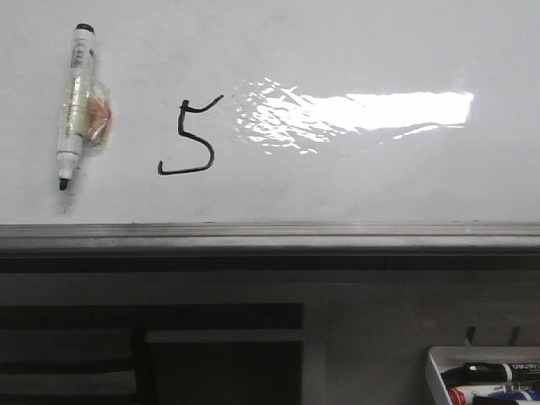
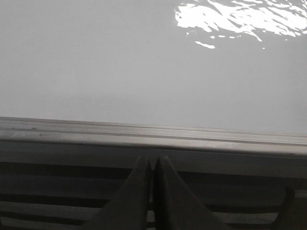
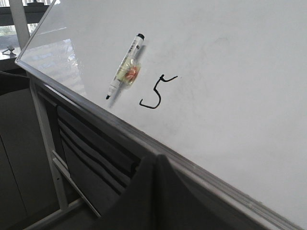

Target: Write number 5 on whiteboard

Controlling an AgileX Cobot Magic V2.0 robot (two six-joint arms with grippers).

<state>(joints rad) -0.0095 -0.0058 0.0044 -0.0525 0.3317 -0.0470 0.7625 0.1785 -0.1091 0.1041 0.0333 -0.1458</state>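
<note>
Number 5 complete at left centre of whiteboard; marker lying upper left.
Left gripper and right gripper fingers together, empty, below board edge; best kept clear of wet ink.

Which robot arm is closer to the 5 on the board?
Probably right, not certain. The right gripper, jaws shut, sits below the whiteboard edge facing the number 5; the left gripper sits below the edge too, seeing only blank board.

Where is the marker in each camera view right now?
Front: marker lies on the whiteboard at upper left, tip down, left of the 5.
Left wrist: not in it; only bare board and its metal edge.
Right wrist: marker upper middle, left of the 5.
Shared landmark: the board's grey edge.
</note>
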